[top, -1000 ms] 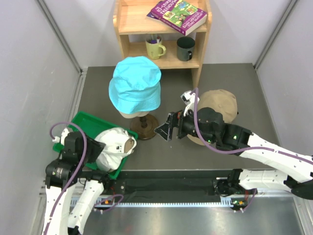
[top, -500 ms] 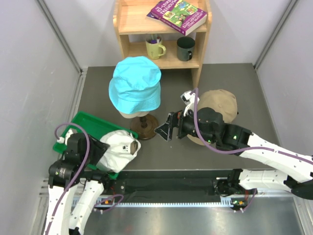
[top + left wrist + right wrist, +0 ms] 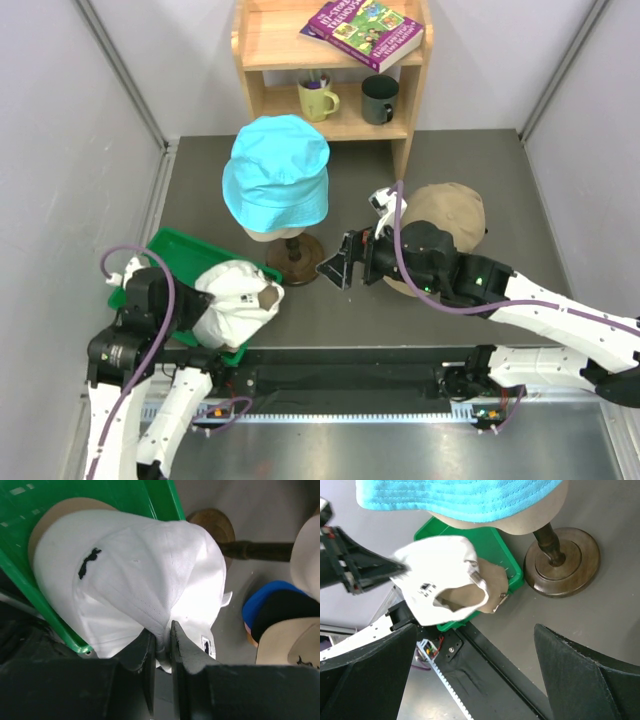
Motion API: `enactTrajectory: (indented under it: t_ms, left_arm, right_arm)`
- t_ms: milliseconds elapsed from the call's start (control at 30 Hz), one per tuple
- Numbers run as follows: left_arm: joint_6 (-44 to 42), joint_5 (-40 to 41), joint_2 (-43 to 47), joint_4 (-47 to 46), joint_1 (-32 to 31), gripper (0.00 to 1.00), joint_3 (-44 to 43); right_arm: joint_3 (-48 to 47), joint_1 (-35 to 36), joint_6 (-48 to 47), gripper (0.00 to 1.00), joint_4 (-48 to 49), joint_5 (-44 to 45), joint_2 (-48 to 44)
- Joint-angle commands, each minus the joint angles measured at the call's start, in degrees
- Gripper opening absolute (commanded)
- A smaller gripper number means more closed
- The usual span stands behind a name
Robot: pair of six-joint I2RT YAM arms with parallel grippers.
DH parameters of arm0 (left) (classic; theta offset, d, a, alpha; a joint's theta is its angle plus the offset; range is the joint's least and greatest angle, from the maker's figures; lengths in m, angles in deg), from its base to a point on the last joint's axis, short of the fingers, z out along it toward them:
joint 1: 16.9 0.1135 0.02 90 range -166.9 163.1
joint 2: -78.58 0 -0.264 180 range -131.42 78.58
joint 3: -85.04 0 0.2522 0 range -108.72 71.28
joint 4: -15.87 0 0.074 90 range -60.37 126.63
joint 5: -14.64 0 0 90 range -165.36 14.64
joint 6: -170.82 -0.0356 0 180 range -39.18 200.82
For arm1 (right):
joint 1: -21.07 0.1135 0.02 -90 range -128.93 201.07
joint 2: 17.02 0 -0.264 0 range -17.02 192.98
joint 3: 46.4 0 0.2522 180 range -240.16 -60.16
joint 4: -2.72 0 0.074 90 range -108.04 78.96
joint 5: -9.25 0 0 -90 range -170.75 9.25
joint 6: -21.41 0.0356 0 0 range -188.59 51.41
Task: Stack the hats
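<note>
The left gripper (image 3: 162, 645) pinches the white cap (image 3: 235, 300) over the green tray (image 3: 175, 255) at near left, the right gripper (image 3: 335, 268) hangs spread beside the stand (image 3: 295, 262) wearing the cyan hat (image 3: 277, 170), with the tan cap (image 3: 455, 210) to its right

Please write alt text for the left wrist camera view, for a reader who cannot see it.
The left claw pinches a fold of a white baseball cap that lies over the edge of a green tray. Beyond it are the round wooden base of a stand and, at the right edge, a pile of blue, black and tan caps.
</note>
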Motion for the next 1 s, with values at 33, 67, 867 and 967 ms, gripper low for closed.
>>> enactTrajectory:
  t_ms: [33,67,867,967]
  left_arm:
    - [-4.16,10.1,-2.88,2.03,0.2,0.07,-11.2]
    - [-4.95,12.2,-3.66,2.47,0.2,0.07,-14.09]
    - [-9.27,-12.99,-7.37,-8.5,0.2,0.0,-29.6]
    - [-6.81,-13.35,-5.78,-9.48,0.2,0.0,-27.66]
  right_arm:
    - [-0.5,0.75,0.35,1.0,0.72,0.14,-0.42]
    - [-0.5,0.75,0.27,1.0,0.72,0.06,-0.33]
    - [-10.69,3.38,8.27,1.0,7.75,-3.64,7.75]
    - [-11.22,5.4,7.91,1.0,7.66,-3.55,10.47]
